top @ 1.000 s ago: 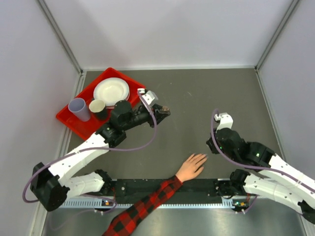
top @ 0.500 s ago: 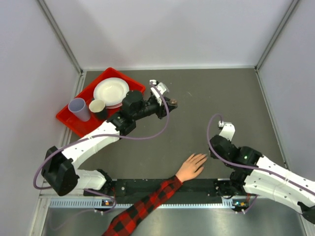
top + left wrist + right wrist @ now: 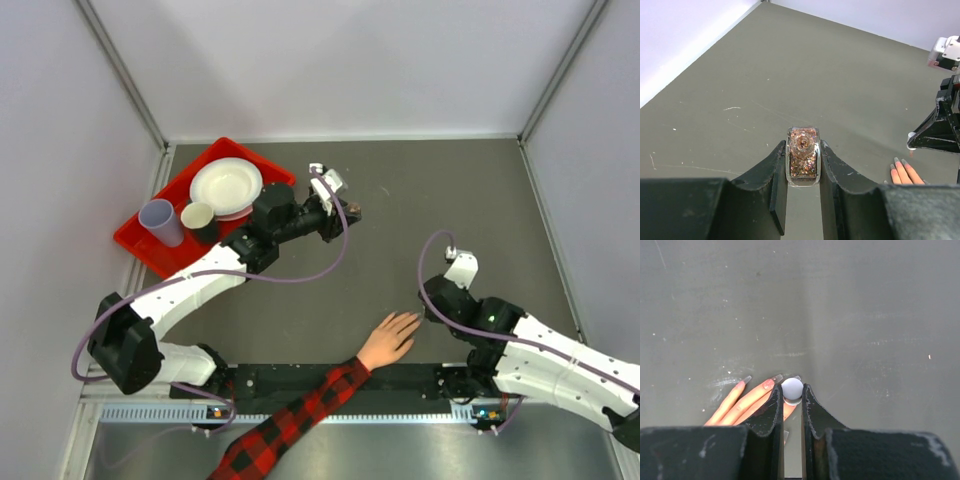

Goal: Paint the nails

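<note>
The nails (image 3: 746,379) tip a peach hand (image 3: 390,340) lying flat near the surface's (image 3: 420,200) near edge. Just beside them, the right arm's jaws clamp a small white knob (image 3: 792,388). Well apart, near the red tray (image 3: 128,240), the left arm's jaws grip a glittery bottle (image 3: 803,159).

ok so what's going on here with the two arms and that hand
A robot is painting the nails of a hand in a plaid sleeve lying flat on the table. The jaws of the left arm are shut on an open bottle of coppery glitter polish, held apart from the hand. The jaws of the right arm pinch a small white round-topped piece, probably the brush cap, right at the fingertips. One nail looks pink; the others pale.
</note>
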`<control>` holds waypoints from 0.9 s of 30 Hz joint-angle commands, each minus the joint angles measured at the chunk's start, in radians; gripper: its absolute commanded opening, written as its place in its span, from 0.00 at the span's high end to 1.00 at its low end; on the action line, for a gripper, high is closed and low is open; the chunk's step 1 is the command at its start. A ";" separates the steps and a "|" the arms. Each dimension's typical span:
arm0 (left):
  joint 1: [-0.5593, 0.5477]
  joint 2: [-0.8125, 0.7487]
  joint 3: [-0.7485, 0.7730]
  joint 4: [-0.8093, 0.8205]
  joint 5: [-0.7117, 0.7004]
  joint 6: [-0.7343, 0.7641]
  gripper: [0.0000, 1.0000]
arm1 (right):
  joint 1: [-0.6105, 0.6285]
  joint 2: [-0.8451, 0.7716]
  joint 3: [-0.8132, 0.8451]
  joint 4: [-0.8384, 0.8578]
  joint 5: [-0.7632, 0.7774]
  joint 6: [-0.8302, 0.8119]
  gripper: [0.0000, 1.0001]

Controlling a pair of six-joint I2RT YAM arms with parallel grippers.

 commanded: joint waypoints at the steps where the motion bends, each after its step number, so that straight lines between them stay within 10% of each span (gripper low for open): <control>1: 0.000 0.000 0.016 0.061 -0.001 0.016 1.00 | -0.010 0.031 0.013 0.038 0.015 0.025 1.00; 27: 0.002 -0.006 -0.001 0.078 -0.020 0.012 1.00 | -0.010 0.044 -0.078 0.146 -0.050 -0.006 1.00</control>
